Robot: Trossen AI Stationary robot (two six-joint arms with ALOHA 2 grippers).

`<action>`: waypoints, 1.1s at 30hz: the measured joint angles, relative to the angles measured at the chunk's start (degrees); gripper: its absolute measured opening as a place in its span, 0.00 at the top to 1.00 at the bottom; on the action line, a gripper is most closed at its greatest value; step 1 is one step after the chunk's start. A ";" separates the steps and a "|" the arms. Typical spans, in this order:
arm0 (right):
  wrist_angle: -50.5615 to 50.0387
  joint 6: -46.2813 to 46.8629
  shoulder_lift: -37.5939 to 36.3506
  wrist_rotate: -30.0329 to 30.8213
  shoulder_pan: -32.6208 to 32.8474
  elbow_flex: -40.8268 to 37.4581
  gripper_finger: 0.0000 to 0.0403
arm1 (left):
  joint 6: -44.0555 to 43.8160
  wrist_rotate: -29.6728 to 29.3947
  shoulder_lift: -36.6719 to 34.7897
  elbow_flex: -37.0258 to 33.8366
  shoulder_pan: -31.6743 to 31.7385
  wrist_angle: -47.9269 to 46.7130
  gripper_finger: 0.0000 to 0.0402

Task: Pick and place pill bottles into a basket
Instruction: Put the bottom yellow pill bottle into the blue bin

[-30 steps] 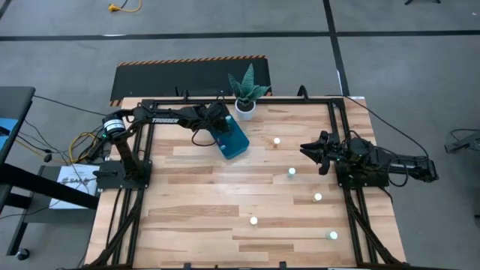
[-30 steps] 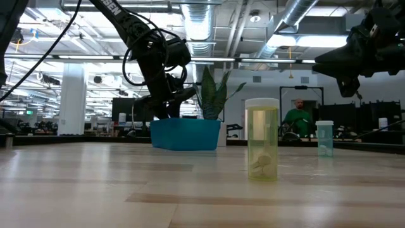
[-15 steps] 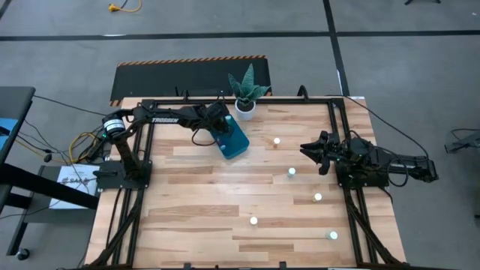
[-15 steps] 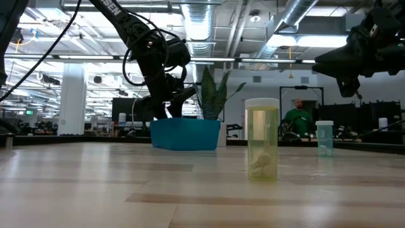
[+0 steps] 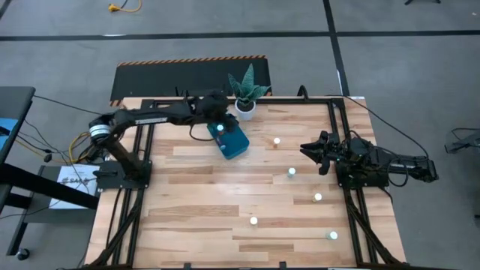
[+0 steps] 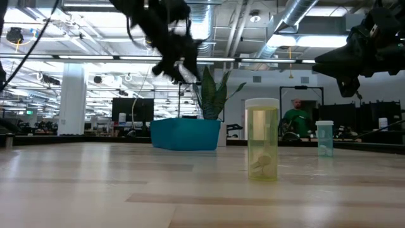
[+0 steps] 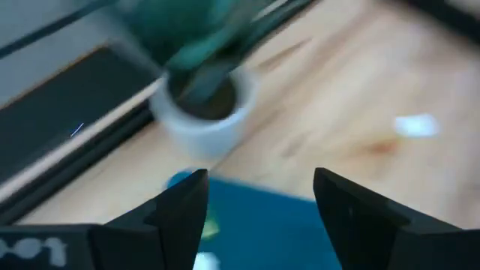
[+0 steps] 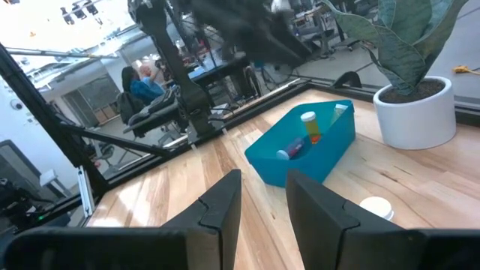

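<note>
The teal basket (image 5: 234, 142) lies at the table's far middle, next to a potted plant. Several pill bottles lie inside it (image 8: 308, 124), and one bright top shows from above (image 5: 219, 127). My left gripper (image 6: 176, 62) hangs open high above the basket's far-left end (image 7: 259, 214), with nothing between its fingers. More pill bottles stand upright on the wood: one (image 5: 276, 140) right of the basket, another (image 5: 292, 172), and a third (image 5: 317, 197) nearer. My right gripper (image 5: 309, 152) hovers at the table's right side, slightly open and empty (image 8: 262, 210).
A white pot with a green plant (image 5: 245, 105) stands just behind the basket at the far edge. Two more bottles stand near the front edge (image 5: 253, 220) (image 5: 332, 235). Black frame rails (image 5: 341, 135) run along the table's sides. People sit in the room beyond.
My left gripper has spread its fingers and risen out of the basket to well above its rim, and its arm has swung. A bottle top now shows in the basket where the gripper stood. My right arm has kept still.
</note>
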 joint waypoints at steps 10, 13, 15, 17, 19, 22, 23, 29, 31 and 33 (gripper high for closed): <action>-0.02 -0.02 -0.02 0.00 -0.02 0.00 0.75 | 10.41 23.78 -8.21 1.48 -17.86 -4.08 0.42; -0.02 -0.02 0.00 0.00 0.00 0.00 0.75 | 10.00 22.55 -8.26 1.46 -23.83 -8.08 0.42; -0.02 -0.02 -0.02 0.00 -0.02 0.00 0.75 | 10.03 20.59 -7.32 1.47 -27.76 -10.93 0.42; -0.02 -0.02 -0.02 0.00 0.00 0.00 0.75 | 9.99 18.99 -5.25 1.30 -31.21 -13.54 0.42; -0.03 0.00 0.00 0.00 0.00 0.00 0.75 | 9.64 18.91 -3.03 0.90 -34.16 -14.07 0.42; -0.02 0.00 0.00 0.00 0.00 0.00 0.75 | 9.45 19.21 1.28 0.82 -37.89 -13.49 0.42; -0.02 -0.02 0.00 0.00 -0.01 0.00 0.75 | 9.59 19.13 2.94 0.73 -38.83 -13.27 0.42; -0.02 0.00 0.00 0.00 -0.02 0.00 0.75 | 9.86 19.05 10.88 0.71 -41.58 -4.26 0.42; -0.04 -0.01 0.00 0.00 0.00 0.00 0.75 | 9.82 18.46 13.57 0.71 -41.94 -0.49 0.42; -0.03 -0.01 -0.02 0.00 0.00 0.00 0.75 | 8.46 17.84 16.33 0.73 -41.99 4.38 0.42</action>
